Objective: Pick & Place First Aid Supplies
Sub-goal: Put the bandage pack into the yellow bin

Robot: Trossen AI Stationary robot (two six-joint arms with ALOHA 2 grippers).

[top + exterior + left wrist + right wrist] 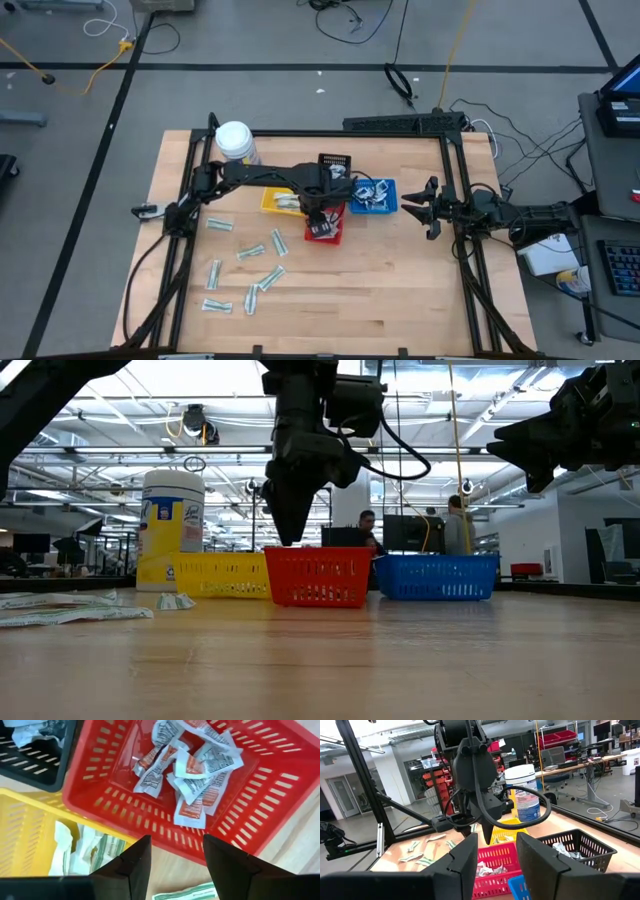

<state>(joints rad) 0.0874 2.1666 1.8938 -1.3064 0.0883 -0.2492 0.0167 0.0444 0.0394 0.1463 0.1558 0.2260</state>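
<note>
My left gripper (318, 214) hangs open and empty just above the red tray (343, 224), fingers pointing down (176, 865). White slips with red marks (192, 775) lie heaped in that tray. Pale green-grey wrappers (95, 850) lie in the yellow tray (268, 203) beside it. Several more green-grey wrappers (250, 253) lie flat and scattered on the wood toward the table's near left. One wrapper (185, 892) lies on the table to the left of the red tray. My right gripper (425, 207) waits open in the air at the table's right, clear of everything.
A blue tray (391, 188) holding white packets sits right of the red one, and a black tray (335, 160) sits behind it. A white jar with a yellow label (233, 140) stands at the far left. Black frame rails run along the table's edges. People stand in the room behind.
</note>
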